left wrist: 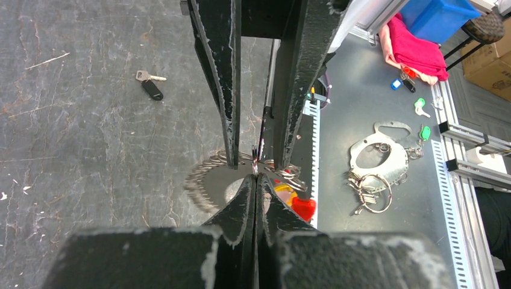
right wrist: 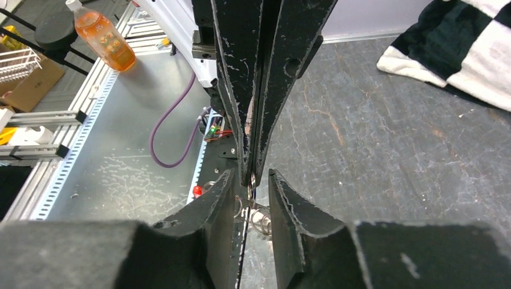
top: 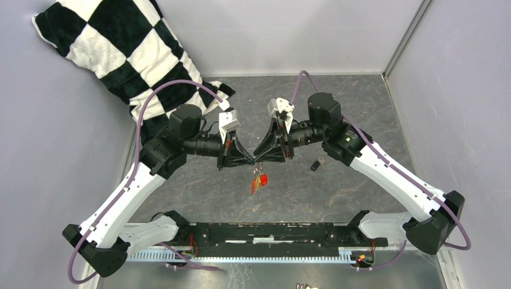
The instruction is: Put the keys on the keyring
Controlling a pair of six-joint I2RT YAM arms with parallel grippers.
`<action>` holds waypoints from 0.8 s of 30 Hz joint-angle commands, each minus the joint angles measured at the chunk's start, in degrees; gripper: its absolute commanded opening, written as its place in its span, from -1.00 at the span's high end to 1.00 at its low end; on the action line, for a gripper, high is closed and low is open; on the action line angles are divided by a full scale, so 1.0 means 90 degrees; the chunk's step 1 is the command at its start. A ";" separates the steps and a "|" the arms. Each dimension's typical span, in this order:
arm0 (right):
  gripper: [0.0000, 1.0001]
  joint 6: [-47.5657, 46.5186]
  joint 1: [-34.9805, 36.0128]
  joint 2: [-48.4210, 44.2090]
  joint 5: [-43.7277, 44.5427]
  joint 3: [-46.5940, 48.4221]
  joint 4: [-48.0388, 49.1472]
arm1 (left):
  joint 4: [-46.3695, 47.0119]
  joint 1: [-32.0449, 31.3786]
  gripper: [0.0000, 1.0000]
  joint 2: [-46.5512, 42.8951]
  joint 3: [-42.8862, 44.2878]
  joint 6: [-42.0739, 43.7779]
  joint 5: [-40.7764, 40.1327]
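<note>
The keyring (left wrist: pixel 200 182) is hanging above the middle of the surface (top: pixel 373 114), with the left fingers (left wrist: pixel 239 208) pinching its wire tight and the red key (left wrist: pixel 304 208) and yellow key (left wrist: pixel 283 194) dangling under it. The right fingers (right wrist: pixel 218 205) are sitting narrowly apart around the ring (can't tell if they're touching it), and the black-headed key (top: pixel 315 164) is lying loose on the surface nearby. Containers showing include a blue bin, cardboard boxes and a bottle (right wrist: pixel 103 41) holding orange liquid.

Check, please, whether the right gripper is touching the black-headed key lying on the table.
Apart. The top external view shows the black-headed key lying alone, with a stretch of table between it and the right gripper.
</note>
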 commanded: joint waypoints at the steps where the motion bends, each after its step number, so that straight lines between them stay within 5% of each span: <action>1: 0.40 -0.0105 0.0038 -0.0030 0.0166 0.0304 -0.0022 | 0.0023 0.0019 0.96 -0.0100 0.0321 0.0254 0.0168; 8: 0.97 -0.0057 0.0048 0.0039 0.0344 0.0302 0.0006 | -0.0015 0.0019 0.96 -0.0089 0.0405 0.0319 0.0209; 11: 0.99 0.0242 0.0048 -0.0067 0.0406 0.0094 0.0463 | -0.0019 0.0016 0.88 -0.0094 0.0395 0.0328 0.0249; 18: 0.99 0.1117 0.0048 -0.0541 0.0574 -0.0679 0.2017 | -0.0123 0.0015 0.14 -0.0115 0.0426 0.0236 0.0603; 24: 0.99 0.1465 0.0054 -0.0673 0.0552 -0.0931 0.2544 | -0.0170 0.0016 0.01 -0.0203 0.0411 0.0327 0.0822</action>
